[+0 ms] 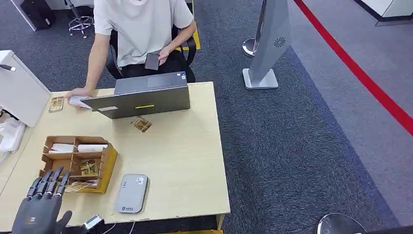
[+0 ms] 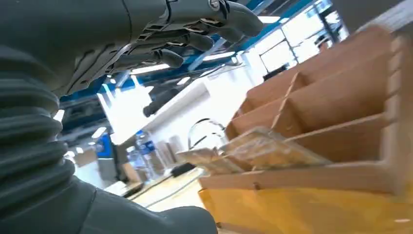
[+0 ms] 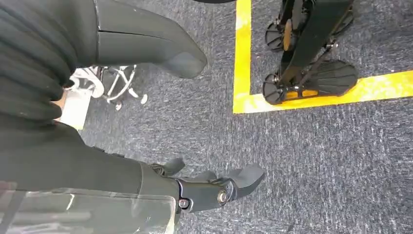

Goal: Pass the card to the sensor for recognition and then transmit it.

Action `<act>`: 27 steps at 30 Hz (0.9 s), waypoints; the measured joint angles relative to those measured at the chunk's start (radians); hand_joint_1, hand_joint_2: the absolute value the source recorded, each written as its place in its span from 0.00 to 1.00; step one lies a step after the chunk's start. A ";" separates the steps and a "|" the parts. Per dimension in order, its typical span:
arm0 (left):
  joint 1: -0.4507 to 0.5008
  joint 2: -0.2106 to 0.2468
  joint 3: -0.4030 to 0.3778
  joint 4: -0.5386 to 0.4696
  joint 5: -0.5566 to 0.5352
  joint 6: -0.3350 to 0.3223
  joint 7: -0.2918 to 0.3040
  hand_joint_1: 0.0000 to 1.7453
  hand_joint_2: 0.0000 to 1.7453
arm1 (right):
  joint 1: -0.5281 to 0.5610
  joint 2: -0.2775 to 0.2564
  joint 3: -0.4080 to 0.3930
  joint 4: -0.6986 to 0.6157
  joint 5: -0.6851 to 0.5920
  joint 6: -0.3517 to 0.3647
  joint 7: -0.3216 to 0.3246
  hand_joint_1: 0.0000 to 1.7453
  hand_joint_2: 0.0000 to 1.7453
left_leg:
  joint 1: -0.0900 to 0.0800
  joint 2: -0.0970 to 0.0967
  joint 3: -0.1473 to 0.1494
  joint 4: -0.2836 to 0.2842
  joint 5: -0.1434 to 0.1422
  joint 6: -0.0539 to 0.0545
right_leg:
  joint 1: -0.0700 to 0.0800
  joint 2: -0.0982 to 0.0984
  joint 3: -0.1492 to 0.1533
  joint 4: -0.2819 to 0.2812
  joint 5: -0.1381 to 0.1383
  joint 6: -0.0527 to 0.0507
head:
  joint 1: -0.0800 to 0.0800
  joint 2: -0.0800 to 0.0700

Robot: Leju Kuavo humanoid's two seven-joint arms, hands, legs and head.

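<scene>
Left hand (image 1: 41, 202) hovered low at near edge of table (image 1: 190, 161), fingers spread and straight, nothing held; fingertips just short of the wooden organiser (image 1: 78, 163). Right hand (image 3: 214, 187) hung beside the body over grey carpet, fingers loosely extended, empty.

Cards (image 1: 89, 168) sat in the near compartments of the organiser, clear-sleeved by the look of it; stack (image 2: 253, 148) seen poking past the front lip in left wrist view. Sensor (image 1: 131, 193), flat grey pad, lay just right of the organiser. Another card (image 1: 141, 124) loose near the laptop (image 1: 146, 97); person (image 1: 141, 29) seated behind it.

Judged light, thin, fairly stiff, sleeve probably slick. Best taken by the protruding edge, pinched thumb against finger, top one only. Risk: lifting two at once, or slipping out on the way to the sensor.
</scene>
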 joint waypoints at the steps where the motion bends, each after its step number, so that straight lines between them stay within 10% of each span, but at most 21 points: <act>1: -0.012 -0.014 0.015 0.027 -0.014 0.011 -0.002 0.00 1.00 | 0.000 0.000 0.000 0.000 0.001 0.000 0.000 0.00 1.00 | 0.000 0.000 0.000 0.000 0.000 0.000 | 0.000 0.000 0.000 0.000 0.000 0.000 | 0.000 0.000; 27: -0.217 -0.203 0.116 0.360 -0.175 0.183 -0.065 0.00 1.00 | -0.028 0.000 0.000 0.014 0.052 -0.014 -0.042 0.00 1.00 | 0.000 -0.001 0.000 0.001 0.000 0.000 | 0.000 -0.001 0.000 0.000 0.000 0.000 | 0.000 0.000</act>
